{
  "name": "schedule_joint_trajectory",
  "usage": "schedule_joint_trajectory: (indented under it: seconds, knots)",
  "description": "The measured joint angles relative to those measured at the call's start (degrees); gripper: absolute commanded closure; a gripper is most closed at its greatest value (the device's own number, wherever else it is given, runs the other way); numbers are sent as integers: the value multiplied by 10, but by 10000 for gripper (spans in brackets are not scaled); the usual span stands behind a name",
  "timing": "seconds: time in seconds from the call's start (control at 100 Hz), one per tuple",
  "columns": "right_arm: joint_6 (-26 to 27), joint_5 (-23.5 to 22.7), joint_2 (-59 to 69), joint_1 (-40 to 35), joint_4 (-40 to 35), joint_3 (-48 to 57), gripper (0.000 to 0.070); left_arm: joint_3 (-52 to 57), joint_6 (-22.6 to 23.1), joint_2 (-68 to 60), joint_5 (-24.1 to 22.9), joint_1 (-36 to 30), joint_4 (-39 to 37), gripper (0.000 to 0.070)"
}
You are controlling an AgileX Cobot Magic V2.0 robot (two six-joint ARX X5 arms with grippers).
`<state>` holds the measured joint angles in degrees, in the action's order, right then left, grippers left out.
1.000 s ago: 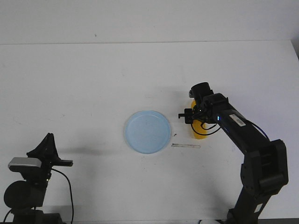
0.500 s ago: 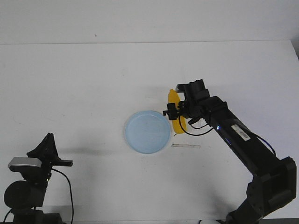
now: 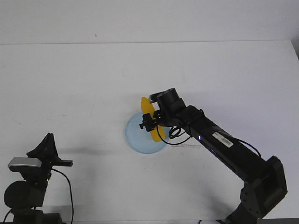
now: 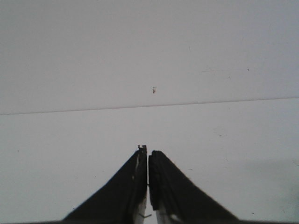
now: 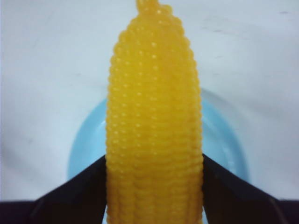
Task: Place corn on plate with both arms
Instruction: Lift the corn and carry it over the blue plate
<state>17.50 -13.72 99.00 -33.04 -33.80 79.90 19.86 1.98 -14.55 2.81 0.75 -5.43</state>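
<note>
The yellow corn (image 3: pixel 148 114) hangs above the pale blue plate (image 3: pixel 135 135), held in my right gripper (image 3: pixel 154 122), which is shut on it. In the right wrist view the corn (image 5: pixel 154 121) fills the middle between the two black fingers (image 5: pixel 79 191), with the plate (image 5: pixel 88 144) showing below it on both sides. My left gripper (image 3: pixel 46 142) rests at the near left corner of the table, far from the plate. In the left wrist view its fingers (image 4: pixel 159 186) are pressed together over bare white table, holding nothing.
A thin pale strip (image 3: pixel 187 146) lies on the white table just right of the plate, under my right arm. The table's back edge (image 3: pixel 140 43) runs across the far side. A small dark speck (image 4: pixel 153 90) marks the surface ahead of the left gripper.
My right arm has swung left with the corn, from right of the plate to above the plate's right half. The left arm has not moved.
</note>
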Motion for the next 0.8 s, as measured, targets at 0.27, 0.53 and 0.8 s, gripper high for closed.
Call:
schedule_joint_trajectory:
  seconds: [0.27,0.53,0.8]
  knots:
    - [4,-26,47,-16,0,0,375,0,0,0,0,0,0,699]
    - [10,-26,81,-17,-7,0,342,0,0,0,0,0,0,699]
    - [14,-27,84,-17,-6,0,269,0,0,0,0,0,0,699]
